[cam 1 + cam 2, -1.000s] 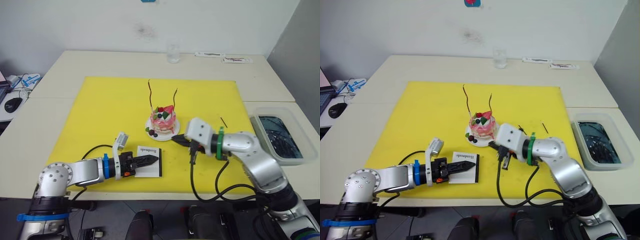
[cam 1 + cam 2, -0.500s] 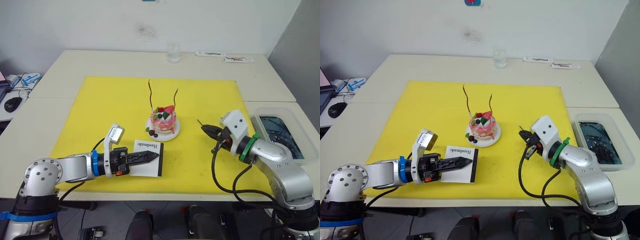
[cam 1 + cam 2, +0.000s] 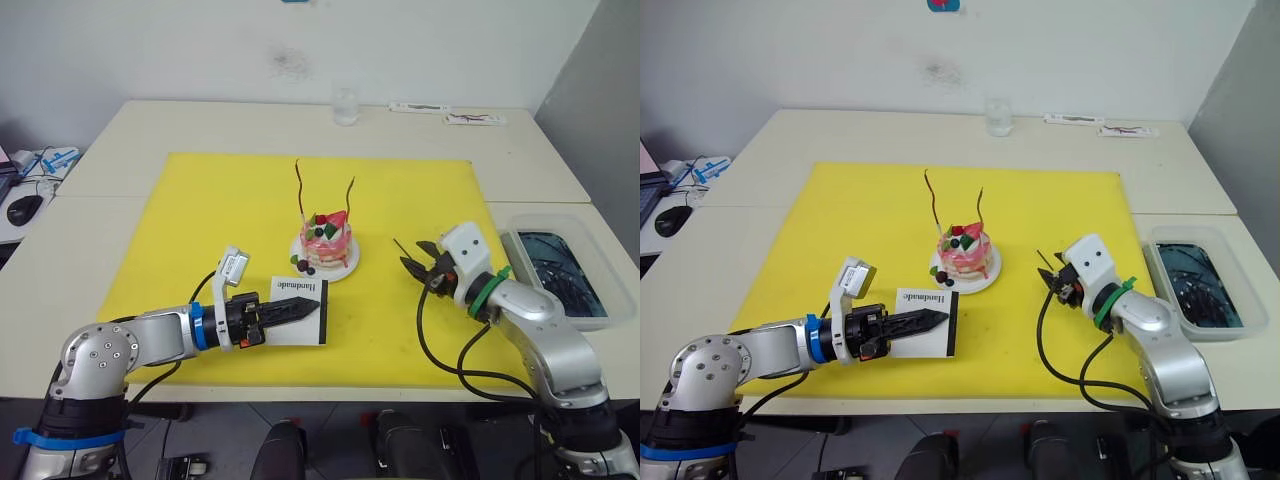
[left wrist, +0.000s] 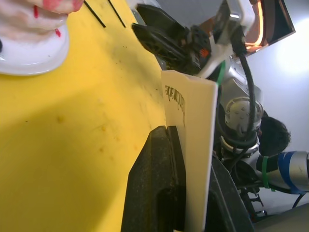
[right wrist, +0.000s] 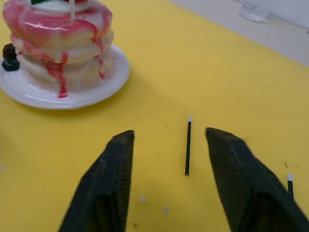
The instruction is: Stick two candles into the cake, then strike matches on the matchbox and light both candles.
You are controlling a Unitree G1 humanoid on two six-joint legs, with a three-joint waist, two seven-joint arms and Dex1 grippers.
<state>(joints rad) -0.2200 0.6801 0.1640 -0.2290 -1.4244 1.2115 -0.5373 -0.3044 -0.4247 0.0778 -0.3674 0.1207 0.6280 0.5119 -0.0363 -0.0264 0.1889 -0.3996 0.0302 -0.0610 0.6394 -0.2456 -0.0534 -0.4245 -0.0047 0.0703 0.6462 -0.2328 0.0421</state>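
Right gripper (image 5: 166,181), its two black fingers spread apart and holding nothing, hovers low over the yellow mat (image 3: 200,215) with a short, straight, thin dark match (image 5: 188,146) lying on the mat between its fingertips. A second match (image 5: 289,184) lies just to the right of it. On the left, the left gripper (image 3: 930,320) is clenched on the flat white rectangular matchbox (image 3: 298,308) with its black striking edge and small "Handmade" lettering, holding it near the front of the mat, just left of and nearer than the cake.

The small round pink layered cake (image 3: 326,240), topped with a strawberry and dark berries, sits on its small white plate (image 3: 345,268) in the middle of the mat. Both thin, wavy, dark red candles (image 3: 299,190) (image 3: 349,192) already stand upright in its top, so the first part of the task looks done. No flame shows on either candle.

Still to do, as I judge it: pick up a match, strike it on the matchbox, and light both candles.
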